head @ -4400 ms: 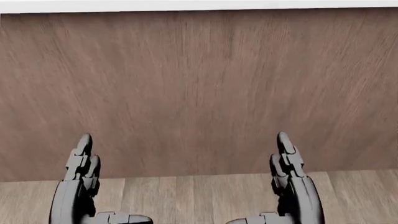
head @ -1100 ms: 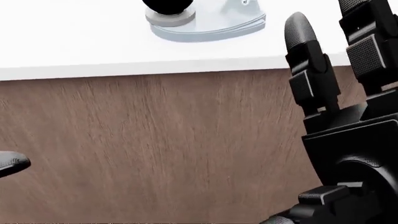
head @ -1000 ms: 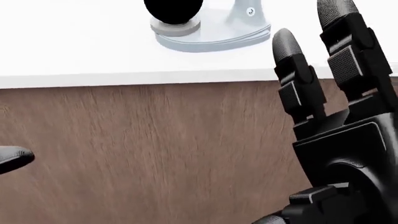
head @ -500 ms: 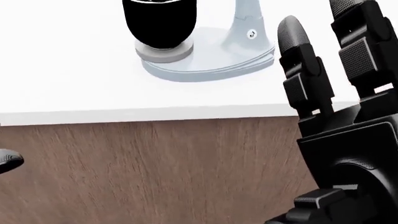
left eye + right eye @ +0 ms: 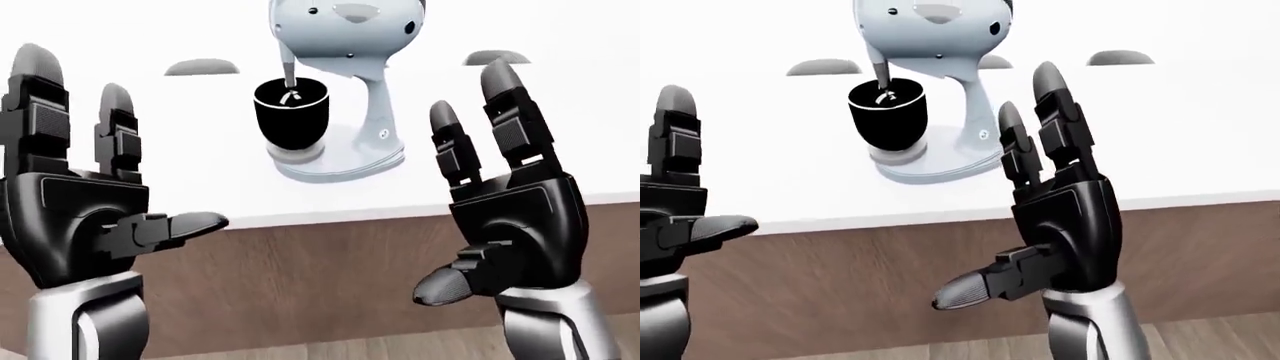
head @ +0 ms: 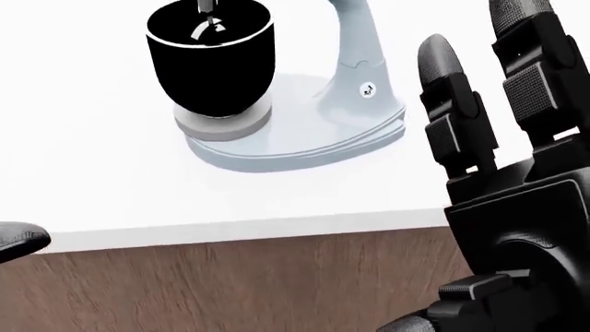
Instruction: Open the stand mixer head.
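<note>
While both hands are raised with fingers spread wide and holding nothing, the left hand (image 5: 85,206) and right hand (image 5: 505,214) flank the mixer (image 5: 340,90), which stands on the white counter (image 5: 560,127) near its near edge, head (image 5: 345,30) lowered over the black bowl (image 5: 291,112).

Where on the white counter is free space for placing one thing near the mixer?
The counter is bare left of the stand mixer, down to its edge, and also right of the mixer base. It is crowded at the black bowl under the mixer head, where the attachment hangs.
</note>
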Controlling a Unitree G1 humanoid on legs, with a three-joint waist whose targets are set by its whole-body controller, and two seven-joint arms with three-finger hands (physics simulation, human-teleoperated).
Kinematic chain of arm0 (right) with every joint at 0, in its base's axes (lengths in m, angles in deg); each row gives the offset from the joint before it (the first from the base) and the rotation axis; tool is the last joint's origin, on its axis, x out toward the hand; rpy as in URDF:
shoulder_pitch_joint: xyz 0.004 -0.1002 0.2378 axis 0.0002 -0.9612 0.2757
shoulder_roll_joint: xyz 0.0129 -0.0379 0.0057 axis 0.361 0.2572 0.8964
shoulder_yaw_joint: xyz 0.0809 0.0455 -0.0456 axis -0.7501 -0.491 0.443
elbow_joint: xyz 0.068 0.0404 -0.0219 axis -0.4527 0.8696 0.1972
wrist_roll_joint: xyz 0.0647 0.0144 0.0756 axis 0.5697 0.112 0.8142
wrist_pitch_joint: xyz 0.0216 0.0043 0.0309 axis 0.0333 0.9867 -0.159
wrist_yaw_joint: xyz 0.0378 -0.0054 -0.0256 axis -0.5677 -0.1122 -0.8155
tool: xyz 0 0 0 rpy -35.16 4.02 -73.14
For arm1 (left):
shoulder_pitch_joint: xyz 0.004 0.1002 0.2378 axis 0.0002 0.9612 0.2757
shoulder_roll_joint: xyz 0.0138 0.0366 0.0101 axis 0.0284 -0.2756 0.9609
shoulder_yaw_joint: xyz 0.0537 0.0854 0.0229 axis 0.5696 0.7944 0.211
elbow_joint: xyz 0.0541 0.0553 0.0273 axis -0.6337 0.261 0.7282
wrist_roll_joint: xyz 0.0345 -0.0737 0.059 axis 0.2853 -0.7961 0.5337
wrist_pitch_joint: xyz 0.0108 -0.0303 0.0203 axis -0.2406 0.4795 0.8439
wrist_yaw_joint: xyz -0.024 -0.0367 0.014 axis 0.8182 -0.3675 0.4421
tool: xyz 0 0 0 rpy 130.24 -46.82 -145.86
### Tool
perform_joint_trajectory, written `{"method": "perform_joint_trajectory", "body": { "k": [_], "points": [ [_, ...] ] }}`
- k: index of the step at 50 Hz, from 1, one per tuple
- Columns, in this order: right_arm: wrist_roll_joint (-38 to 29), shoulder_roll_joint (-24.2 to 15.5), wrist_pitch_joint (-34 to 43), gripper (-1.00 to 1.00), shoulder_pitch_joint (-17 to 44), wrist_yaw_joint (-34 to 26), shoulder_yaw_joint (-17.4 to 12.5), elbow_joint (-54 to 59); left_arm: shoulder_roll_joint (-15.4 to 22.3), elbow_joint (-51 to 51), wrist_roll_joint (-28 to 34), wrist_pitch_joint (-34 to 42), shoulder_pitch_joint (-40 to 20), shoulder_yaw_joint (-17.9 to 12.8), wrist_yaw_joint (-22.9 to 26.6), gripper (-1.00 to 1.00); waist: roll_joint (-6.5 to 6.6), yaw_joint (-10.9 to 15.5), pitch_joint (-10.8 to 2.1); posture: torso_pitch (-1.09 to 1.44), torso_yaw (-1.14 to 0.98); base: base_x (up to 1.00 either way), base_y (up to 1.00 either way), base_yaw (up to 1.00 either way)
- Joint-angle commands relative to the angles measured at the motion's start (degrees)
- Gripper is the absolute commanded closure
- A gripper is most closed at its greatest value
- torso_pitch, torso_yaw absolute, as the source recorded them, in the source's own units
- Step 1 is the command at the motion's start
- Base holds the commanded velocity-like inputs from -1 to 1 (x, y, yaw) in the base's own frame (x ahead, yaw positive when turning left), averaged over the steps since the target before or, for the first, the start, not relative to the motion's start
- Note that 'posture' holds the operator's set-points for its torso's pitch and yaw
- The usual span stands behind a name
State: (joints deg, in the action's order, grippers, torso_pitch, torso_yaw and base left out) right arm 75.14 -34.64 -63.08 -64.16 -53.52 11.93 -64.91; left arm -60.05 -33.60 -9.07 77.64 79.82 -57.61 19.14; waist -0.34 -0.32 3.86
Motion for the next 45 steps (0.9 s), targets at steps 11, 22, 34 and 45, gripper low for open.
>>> {"method": "perform_joint_trajectory", "body": {
  "k": [11, 22, 34, 45],
  "points": [
    [-0.65, -0.29, -1.87, -1.0, 1.25, -0.2, 0.39, -2.08, 0.82, -1.62, 0.11, -1.76, -1.2, -1.11, 0.06, -0.98, 2.3, 1.16, -1.08, 0.0, 0.0, 0.06, 0.0, 0.0],
    [-0.26, -0.59, -1.76, -1.0, 1.48, 0.17, 0.4, -2.07, 0.37, -1.67, 1.63, -2.06, -0.9, -0.58, 0.92, -0.98, 0.74, 0.45, -2.19, 0.0, 0.0, 0.0, 0.0, 0.0],
    [-0.19, -0.31, -1.31, -1.0, 1.42, -0.06, 0.06, -2.07, 0.52, -1.75, 1.72, -1.38, -1.22, -0.9, 0.93, -0.98, 0.24, 0.42, -5.44, -0.09, 0.0, 0.0, 0.0, 0.0],
    [-1.67, 2.29, 0.83, -1.0, 1.37, -1.88, -0.93, -2.08, 0.8, -1.7, 1.43, -1.4, -1.41, -1.02, 0.76, -0.98, 0.38, 0.59, -10.53, -0.2, 0.0, 0.0, 0.0, 0.0]
  ]
}}
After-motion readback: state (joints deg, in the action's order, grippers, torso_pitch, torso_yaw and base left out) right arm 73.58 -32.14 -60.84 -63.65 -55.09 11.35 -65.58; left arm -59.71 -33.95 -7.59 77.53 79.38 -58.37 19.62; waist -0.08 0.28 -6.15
